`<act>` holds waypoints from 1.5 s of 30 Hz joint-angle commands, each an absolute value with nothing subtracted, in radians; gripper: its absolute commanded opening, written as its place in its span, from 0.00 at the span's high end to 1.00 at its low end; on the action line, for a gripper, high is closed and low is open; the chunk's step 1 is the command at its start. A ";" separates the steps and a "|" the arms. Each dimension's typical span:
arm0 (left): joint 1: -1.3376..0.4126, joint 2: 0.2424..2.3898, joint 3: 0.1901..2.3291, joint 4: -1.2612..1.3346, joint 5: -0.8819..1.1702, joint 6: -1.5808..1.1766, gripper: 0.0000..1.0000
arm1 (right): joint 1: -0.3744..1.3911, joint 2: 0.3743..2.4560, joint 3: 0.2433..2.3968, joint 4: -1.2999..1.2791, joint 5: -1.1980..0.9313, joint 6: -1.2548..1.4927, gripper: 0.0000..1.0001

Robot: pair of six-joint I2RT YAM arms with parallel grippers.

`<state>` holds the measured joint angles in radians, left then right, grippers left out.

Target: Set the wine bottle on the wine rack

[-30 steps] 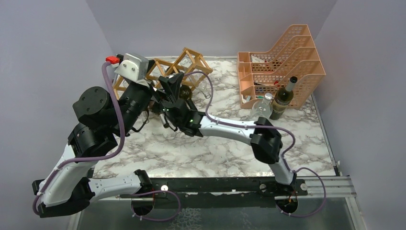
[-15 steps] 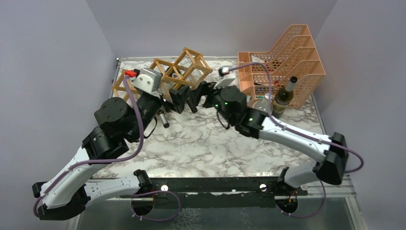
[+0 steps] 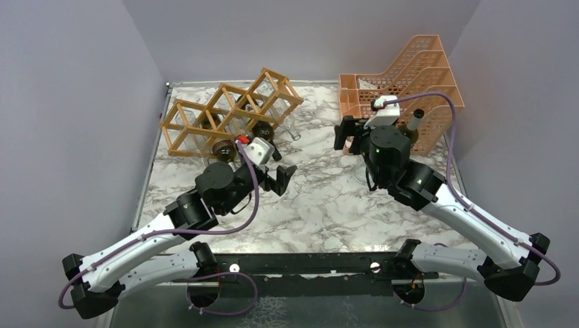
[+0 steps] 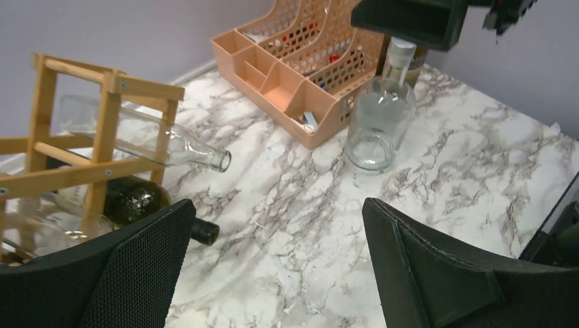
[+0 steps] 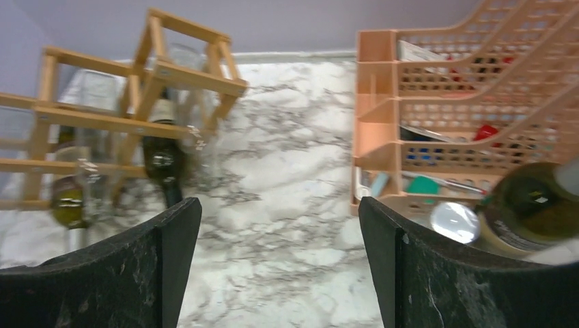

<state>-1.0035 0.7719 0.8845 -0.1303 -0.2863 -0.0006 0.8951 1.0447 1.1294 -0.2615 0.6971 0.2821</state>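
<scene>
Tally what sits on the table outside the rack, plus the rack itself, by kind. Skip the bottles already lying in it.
Wooden rack: 1
Plastic tray: 1
Clear bottle, standing: 1
Dark bottle, standing: 1
Total: 4

A fixed camera high above the near edge looks down and forward over the whole white-and-grey marbled table [image 3: 328, 205]. The left wrist camera sits well above the tabletop, facing right and toward the back, at a peach-orange plastic mesh tray organiser [image 4: 273, 75]. The right wrist camera hangs about as high, tilted down toward the pale purple back wall [image 5: 273, 20]. All three views share the organiser and the light-brown wooden lattice wine rack [image 5: 198, 76]; the left wrist view catches only its right end.
</scene>
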 commanded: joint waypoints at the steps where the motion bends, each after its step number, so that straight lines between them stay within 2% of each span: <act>1: -1.006 0.772 0.809 0.002 -0.234 -0.063 0.01 | 0.809 1.058 1.139 -0.411 0.769 0.242 0.12; 9: -1.006 0.829 0.730 0.041 -0.222 -0.242 0.01 | 0.678 1.043 1.028 -0.383 0.716 0.287 0.10; 14: -1.006 0.888 0.759 -0.055 -0.216 -0.387 0.01 | 0.555 1.074 1.000 -0.438 0.647 0.363 0.09; 22: -1.006 0.877 0.735 -0.095 -0.228 -0.414 0.01 | 0.464 1.110 0.968 -0.409 0.516 0.373 0.13; 24: -1.006 0.856 0.705 -0.058 -0.213 -0.408 0.01 | 0.463 1.124 0.976 -0.418 0.501 0.373 0.19; 28: -1.006 0.849 0.684 -0.035 -0.192 -0.381 0.01 | 0.463 1.131 0.985 -0.447 0.499 0.370 0.38; 35: -1.006 0.896 0.698 -0.033 -0.191 -0.364 0.01 | 0.463 1.110 0.981 -0.497 0.456 0.363 0.58; 40: -1.005 0.951 0.721 -0.025 -0.168 -0.375 0.01 | 0.463 1.101 0.983 -0.496 0.342 0.318 0.89; 42: -1.005 0.980 0.742 -0.040 -0.178 -0.390 0.01 | 0.463 1.095 0.977 -0.476 0.277 0.304 0.95; 45: -0.995 1.026 0.776 -0.061 -0.151 -0.420 0.01 | 0.463 1.088 0.956 -0.431 0.174 0.328 0.99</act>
